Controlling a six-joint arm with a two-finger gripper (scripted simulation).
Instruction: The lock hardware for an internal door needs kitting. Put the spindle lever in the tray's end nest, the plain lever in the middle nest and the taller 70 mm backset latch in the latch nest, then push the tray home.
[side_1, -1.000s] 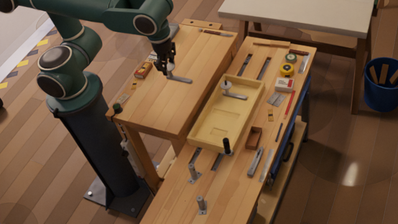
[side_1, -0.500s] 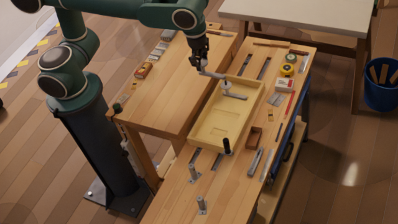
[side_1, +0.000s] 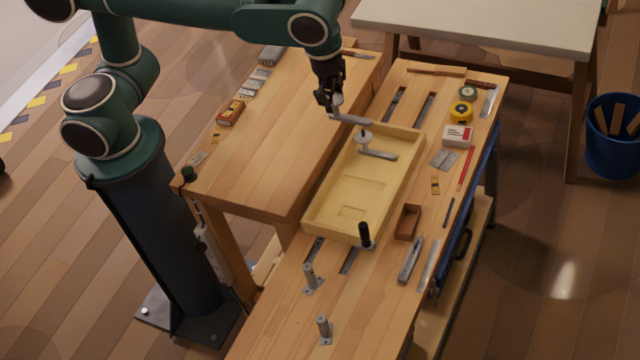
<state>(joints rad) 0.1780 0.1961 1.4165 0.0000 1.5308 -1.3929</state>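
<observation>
The plain lever (side_1: 350, 118) hangs in the air just above the far left rim of the yellow tray (side_1: 365, 182), its handle pointing right over the tray. The spindle lever (side_1: 372, 145) sits in the tray's end nest at the far end, spindle upright. The middle nest and the small latch nest nearer the tray's black handle (side_1: 365, 234) are empty. Two latches stand upright on the near bench, one (side_1: 311, 277) behind the other (side_1: 324, 327). My gripper (side_1: 332, 102) is closed on the plain lever's rose end.
A small brown box (side_1: 407, 221) sits right of the tray. Tape measures (side_1: 461, 111), hinges (side_1: 444, 159), a red pencil and steel rules lie along the bench's right side. Small boxes line the left bench's left edge. A blue bin (side_1: 612, 134) stands on the floor at right.
</observation>
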